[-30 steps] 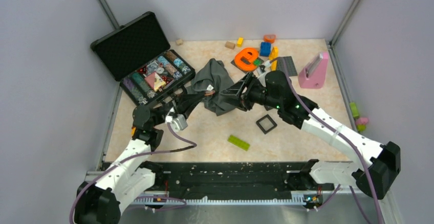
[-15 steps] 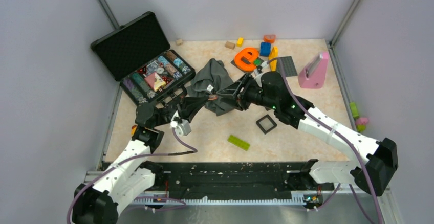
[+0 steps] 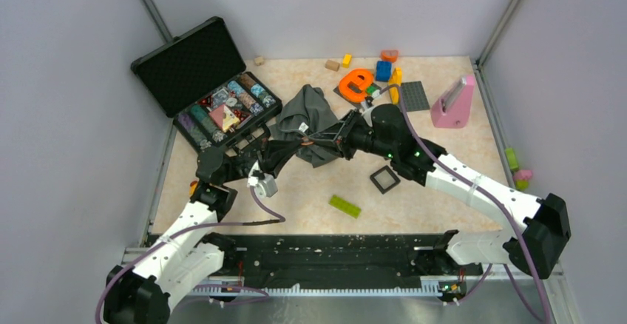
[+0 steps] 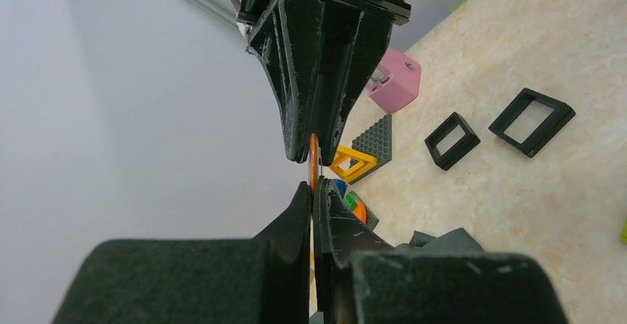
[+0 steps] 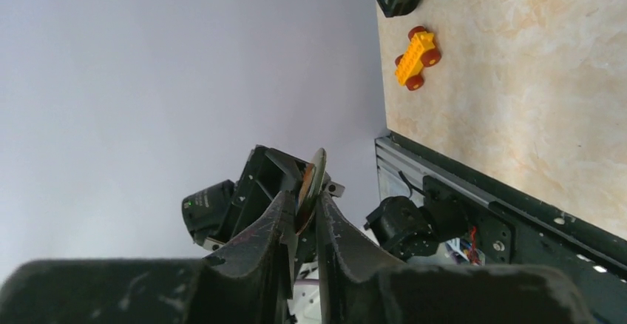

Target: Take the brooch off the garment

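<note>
Two tools clamp one brooch [image 4: 313, 163]: the left tool [image 4: 313, 189] and the right tool [image 5: 305, 200] each pinch the thin orange disc, aloft over the near edge of the garment [image 3: 310, 113] on the desk [image 3: 414, 213]. Light, stiff and likely slippery, it seems best gripped across its flat faces.

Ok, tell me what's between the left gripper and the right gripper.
The brooch, a thin orange-brown disc edge-on, pinched by the left gripper below and the right gripper above in the left wrist view. Nothing else lies there.
</note>
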You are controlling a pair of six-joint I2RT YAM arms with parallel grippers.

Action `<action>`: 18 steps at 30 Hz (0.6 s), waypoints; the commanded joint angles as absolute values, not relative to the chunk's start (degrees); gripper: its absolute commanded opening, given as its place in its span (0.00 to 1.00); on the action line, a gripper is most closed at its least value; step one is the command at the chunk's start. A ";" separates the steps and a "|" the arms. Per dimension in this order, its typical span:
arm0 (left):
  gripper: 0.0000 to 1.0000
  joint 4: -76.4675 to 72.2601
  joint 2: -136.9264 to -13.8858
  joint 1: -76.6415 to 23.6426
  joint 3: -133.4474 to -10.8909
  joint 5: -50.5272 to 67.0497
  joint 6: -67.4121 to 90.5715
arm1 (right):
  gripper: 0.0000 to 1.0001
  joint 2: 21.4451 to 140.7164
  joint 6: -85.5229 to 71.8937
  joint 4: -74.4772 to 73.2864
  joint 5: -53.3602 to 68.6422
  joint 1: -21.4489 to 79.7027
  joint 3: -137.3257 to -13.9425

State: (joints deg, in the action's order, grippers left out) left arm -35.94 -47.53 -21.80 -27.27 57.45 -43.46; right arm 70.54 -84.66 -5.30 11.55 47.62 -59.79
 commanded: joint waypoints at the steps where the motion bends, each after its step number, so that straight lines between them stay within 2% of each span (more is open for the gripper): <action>1: 0.04 -36.32 -47.02 -22.18 -29.29 59.04 -44.48 | 0.09 70.58 -86.04 -1.85 10.84 48.34 -61.37; 3: 0.18 -36.15 -46.86 -22.33 -29.06 59.57 -44.35 | 0.00 70.53 -86.07 -1.09 10.53 48.35 -61.21; 5: 0.26 -36.24 -46.48 -22.90 -28.59 59.83 -43.47 | 0.00 70.42 -85.49 -0.74 9.36 48.30 -61.45; 8: 0.32 -39.89 -45.25 -24.18 -26.29 58.68 -39.11 | 0.00 70.06 -81.66 -0.72 6.49 47.90 -62.05; 11: 0.41 -50.46 -43.71 -25.26 -21.41 54.97 -27.92 | 0.00 69.71 -73.58 0.80 6.72 46.46 -62.03; 13: 0.49 -55.69 -42.57 -25.30 -19.21 52.75 -18.90 | 0.00 69.83 -65.93 3.96 11.80 44.78 -61.61; 14: 0.59 -55.81 -41.95 -25.31 -18.76 51.89 -14.85 | 0.00 69.99 -62.51 4.68 14.61 44.00 -61.66; 15: 0.83 -54.57 -41.25 -25.30 -19.02 50.93 -11.78 | 0.00 70.25 -59.50 3.43 16.26 43.28 -62.06; 16: 0.91 -52.48 -40.55 -25.39 -19.60 49.92 -9.71 | 0.00 70.39 -56.53 1.14 17.17 42.83 -62.60; 18: 0.93 -44.88 -39.32 -25.46 -21.68 48.12 -7.89 | 0.00 70.29 -50.19 -2.97 19.10 42.33 -63.47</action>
State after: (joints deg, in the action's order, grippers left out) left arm -47.53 -41.76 -25.21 -19.09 52.88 -20.38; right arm 70.67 -66.17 -0.64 12.97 43.90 -59.90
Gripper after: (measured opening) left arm 0.902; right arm 0.020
